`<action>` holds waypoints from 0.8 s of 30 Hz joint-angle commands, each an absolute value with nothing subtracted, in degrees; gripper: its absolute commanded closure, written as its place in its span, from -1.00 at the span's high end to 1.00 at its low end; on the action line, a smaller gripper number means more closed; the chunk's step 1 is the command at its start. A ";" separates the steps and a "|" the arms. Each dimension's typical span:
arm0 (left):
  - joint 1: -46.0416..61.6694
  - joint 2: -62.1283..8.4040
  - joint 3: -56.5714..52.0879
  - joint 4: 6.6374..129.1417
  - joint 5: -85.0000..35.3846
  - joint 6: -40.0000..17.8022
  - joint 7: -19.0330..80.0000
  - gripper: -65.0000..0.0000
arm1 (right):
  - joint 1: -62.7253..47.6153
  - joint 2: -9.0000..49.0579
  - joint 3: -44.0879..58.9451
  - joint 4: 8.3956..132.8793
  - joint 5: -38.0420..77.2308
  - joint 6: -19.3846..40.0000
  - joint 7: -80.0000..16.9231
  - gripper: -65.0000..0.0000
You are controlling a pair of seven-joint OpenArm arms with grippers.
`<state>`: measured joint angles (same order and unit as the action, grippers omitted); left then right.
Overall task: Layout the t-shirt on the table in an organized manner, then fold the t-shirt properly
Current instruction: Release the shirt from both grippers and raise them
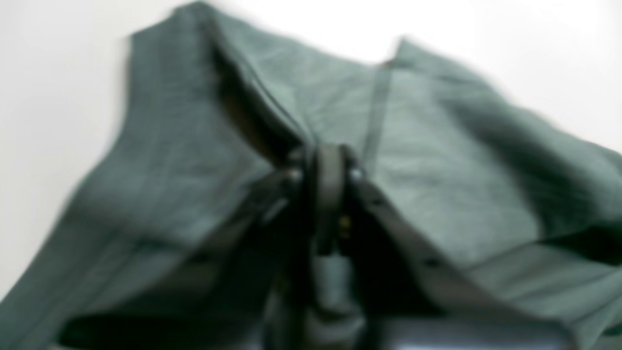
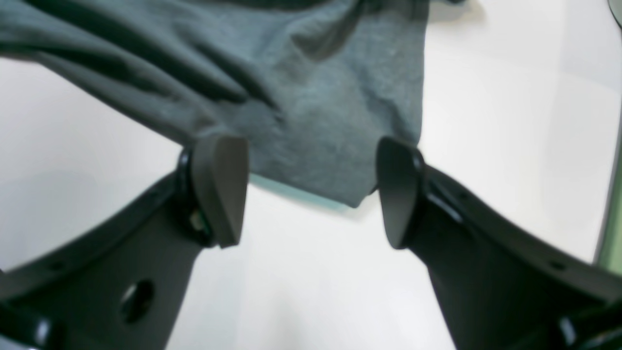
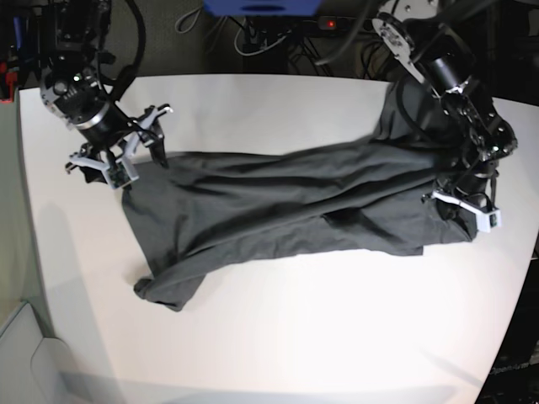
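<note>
The dark grey t-shirt (image 3: 278, 210) lies stretched and wrinkled across the white table (image 3: 320, 328), with one crumpled end at the near left. My left gripper (image 1: 328, 167) is shut on a raised fold of the t-shirt (image 1: 427, 160); in the base view this gripper (image 3: 461, 206) is at the shirt's right end. My right gripper (image 2: 308, 194) is open well above the table, and a corner of the t-shirt (image 2: 316, 126) hangs between its fingertips (image 2: 218, 189) without being touched. In the base view the right gripper (image 3: 135, 160) hovers at the shirt's upper left corner.
Cables and dark equipment (image 3: 278, 38) crowd the space behind the table's far edge. The table's left edge (image 3: 25, 210) runs close to my right arm. A greenish strip (image 2: 610, 233) shows past the table at the right of the right wrist view.
</note>
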<state>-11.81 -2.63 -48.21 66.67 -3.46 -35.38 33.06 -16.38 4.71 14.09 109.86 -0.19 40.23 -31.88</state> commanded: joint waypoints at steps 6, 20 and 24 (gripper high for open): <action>-15.34 -1.19 -47.08 69.85 -4.53 -35.74 32.13 -0.99 | -16.13 4.97 14.11 110.73 0.66 40.00 -30.64 0.29; -30.37 -4.53 -52.53 57.19 -4.53 -23.78 21.58 -0.99 | -18.86 4.88 14.11 110.73 0.66 40.00 -30.73 0.29; -33.89 -8.13 -52.53 45.93 -4.62 -23.43 15.87 -0.99 | -20.35 4.88 14.20 110.73 0.66 40.00 -30.29 0.29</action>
